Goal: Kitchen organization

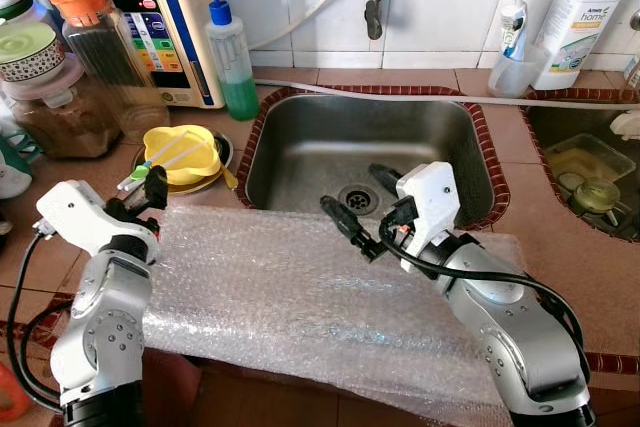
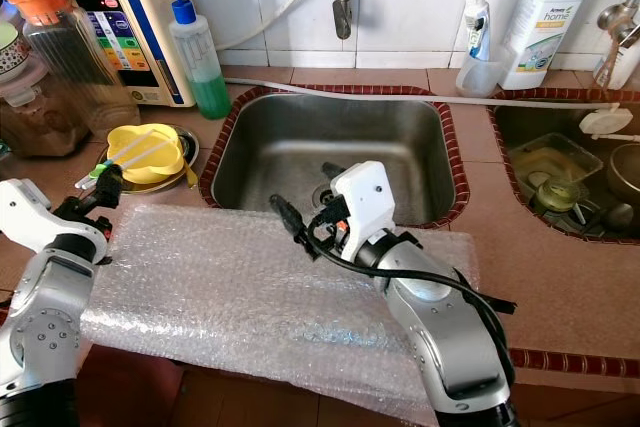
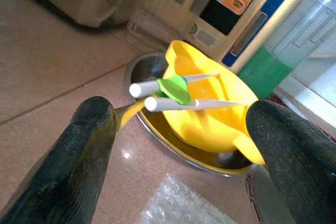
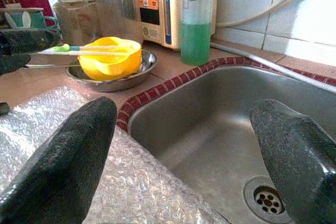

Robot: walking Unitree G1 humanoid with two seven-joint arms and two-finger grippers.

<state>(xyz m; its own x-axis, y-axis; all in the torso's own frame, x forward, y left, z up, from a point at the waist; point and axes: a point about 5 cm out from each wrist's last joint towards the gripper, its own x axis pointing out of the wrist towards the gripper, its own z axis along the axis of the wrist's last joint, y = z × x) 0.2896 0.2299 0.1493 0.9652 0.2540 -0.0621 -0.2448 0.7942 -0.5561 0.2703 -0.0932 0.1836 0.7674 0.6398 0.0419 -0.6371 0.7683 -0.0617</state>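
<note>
Left gripper (image 3: pixel 178 145): fingers are spread wide and nothing is held; it is aimed at the yellow bowl (image 1: pixel 183 153), probably for a pickup.
Right gripper (image 1: pixel 362 202): fingers are parted and empty, poised over the sink's (image 1: pixel 300 137) near rim.
Bowl: nested in a steel dish (image 3: pixel 137 67) at far left, chopsticks (image 3: pixel 178 93) laid across it.
Bubble wrap (image 1: pixel 280 292): spread along the near counter, seemingly as padding.
</note>
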